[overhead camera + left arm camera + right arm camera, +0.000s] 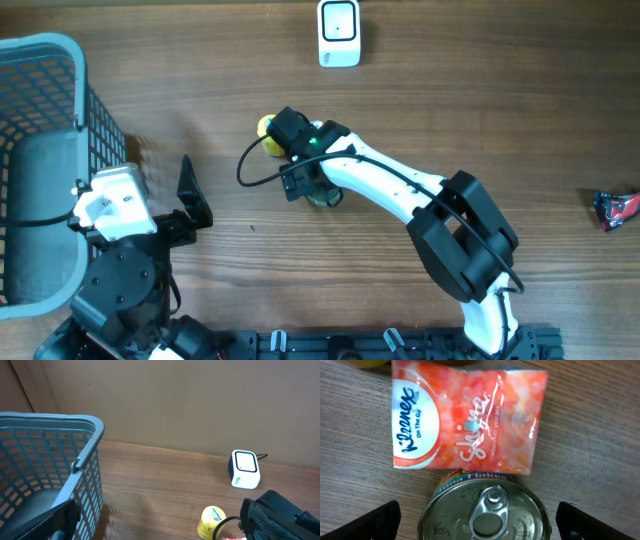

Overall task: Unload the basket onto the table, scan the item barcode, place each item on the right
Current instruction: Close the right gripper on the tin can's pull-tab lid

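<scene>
Two arms share one wooden desk [520, 90], and neither carries anything. At the left edge stands a grey-blue plastic basket [40, 60] with open lattice walls. It appears to be the place for goods once they are scanned. Just beside it the left pincer [194, 198] sits with its jaws released and nothing between them. It is clear of the goods and judged to be waiting.

Toward the middle of the desk, three goods lie in a tight cluster. A yellow cylindrical tub [211, 521] with a printed label stands on the far side. Next to it lies a soft pack of tissues [467, 422], flat and rectangular, wrapped in glossy orange-pink film. Its near edge meets the rim of a tin can [487, 512]; whether the two touch cannot be told. The can stands upright, its round bright-metal lid and ring pull facing up. The right pincer [482, 522] hangs directly above it, jaws spread wide to either side of the lid and gripping nothing. This placing suggests the can is the item to be taken. No barcode shows on any face in view, so it probably sits on the can's side wall or base.

At the middle of the far edge stands the scanner [339, 33], well apart from the cluster. It is a small white rounded box with a dark-framed window. Near the right edge a crumpled red and dark packet [617, 208] lies alone.
</scene>
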Action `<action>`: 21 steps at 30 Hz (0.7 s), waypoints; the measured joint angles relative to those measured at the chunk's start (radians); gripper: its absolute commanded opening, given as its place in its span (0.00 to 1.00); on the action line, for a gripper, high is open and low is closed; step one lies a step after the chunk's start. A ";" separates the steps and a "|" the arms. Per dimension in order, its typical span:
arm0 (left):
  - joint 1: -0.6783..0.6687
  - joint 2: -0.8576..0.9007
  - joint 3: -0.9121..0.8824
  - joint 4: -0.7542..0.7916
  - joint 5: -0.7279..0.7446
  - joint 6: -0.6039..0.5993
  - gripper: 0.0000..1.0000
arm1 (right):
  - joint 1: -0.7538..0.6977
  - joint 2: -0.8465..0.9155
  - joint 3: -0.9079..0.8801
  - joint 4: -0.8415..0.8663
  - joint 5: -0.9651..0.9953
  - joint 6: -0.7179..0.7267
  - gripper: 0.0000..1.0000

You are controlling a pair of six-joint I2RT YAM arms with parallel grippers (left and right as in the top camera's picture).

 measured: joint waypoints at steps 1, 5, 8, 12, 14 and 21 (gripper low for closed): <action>0.000 0.000 0.000 0.000 0.000 0.000 1.00 | 0.000 0.000 0.000 -0.004 -0.002 0.019 1.00; 0.000 0.000 0.000 -0.001 0.000 0.000 1.00 | 0.000 0.000 -0.010 -0.010 -0.022 0.076 0.98; 0.000 0.000 0.000 -0.003 0.000 0.000 1.00 | 0.000 0.001 -0.029 -0.010 -0.041 0.107 0.98; 0.000 0.000 0.000 -0.004 0.000 0.000 1.00 | -0.005 0.012 -0.051 -0.007 -0.047 0.125 0.93; 0.000 0.000 0.000 -0.004 0.000 0.000 1.00 | -0.007 0.021 -0.051 0.004 -0.047 0.129 0.90; 0.000 0.000 0.000 -0.008 0.000 0.000 1.00 | -0.008 0.026 -0.051 0.068 -0.051 0.137 0.85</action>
